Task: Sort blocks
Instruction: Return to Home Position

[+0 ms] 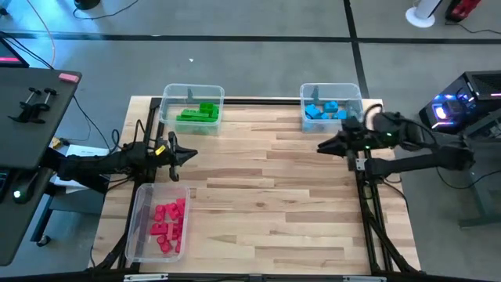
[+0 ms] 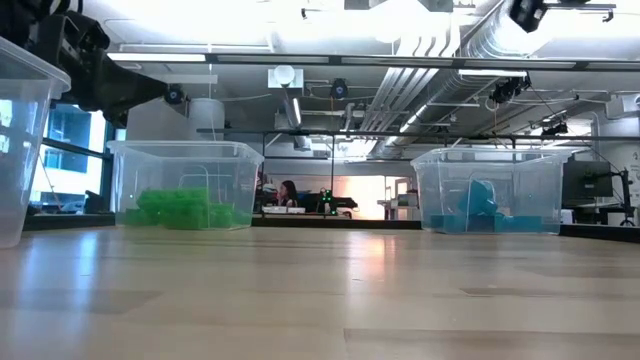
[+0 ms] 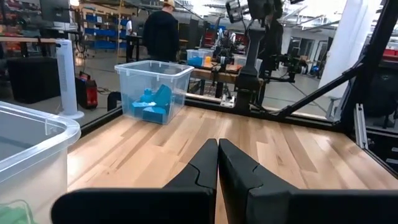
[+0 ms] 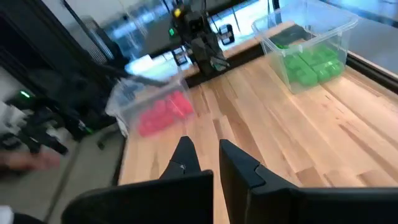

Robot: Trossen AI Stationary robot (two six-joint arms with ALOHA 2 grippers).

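The blocks lie sorted in three clear bins. Green blocks are in the far-left bin, light blue blocks in the far-right bin, and red blocks in the near-left bin. My left gripper is shut and empty above the table's left side, between the green and red bins; its shut fingers show in the left wrist view. My right gripper hovers at the right side, just near of the blue bin, its fingers a little apart and empty.
The bare wooden tabletop lies between the two grippers and toward the near right. In the low view the green bin and the blue bin stand at the far edge. People show in the room beyond the table.
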